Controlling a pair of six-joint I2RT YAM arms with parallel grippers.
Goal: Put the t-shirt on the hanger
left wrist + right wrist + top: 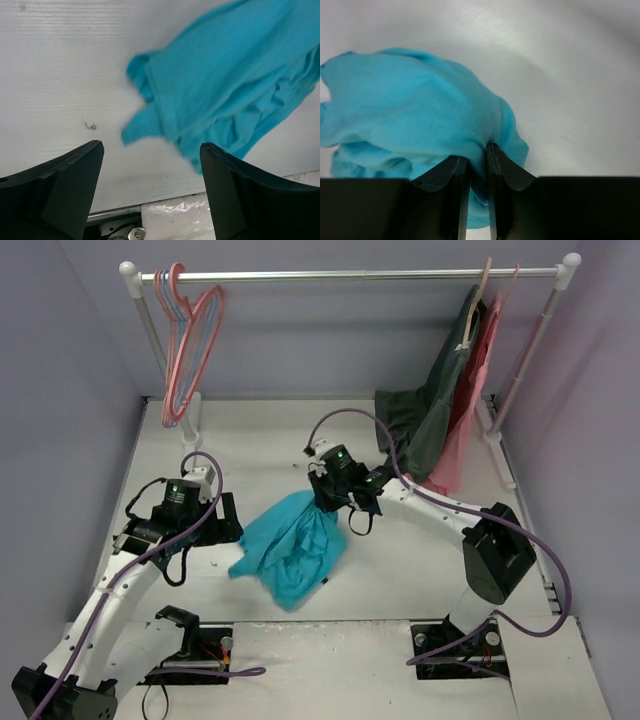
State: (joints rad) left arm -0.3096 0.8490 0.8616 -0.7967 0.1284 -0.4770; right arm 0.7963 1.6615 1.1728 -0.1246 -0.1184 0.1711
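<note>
The right pincer point(477, 147) is clamped tight on a bunch of the t-shirt point(292, 545), which droops below it onto the counter point(260, 440). The left pincer point(151, 150) is spread apart, empty, shirt just ahead. The hanger point(204, 358) hangs well beyond it.

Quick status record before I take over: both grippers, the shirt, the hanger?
left gripper: open, over the table, beside the t-shirt, not touching it
right gripper: shut on the t-shirt, cloth pinched between its fingers
t-shirt: bunched, drooping from that grip
hanger: on the rail, far left, among other hangers, untouched
</note>
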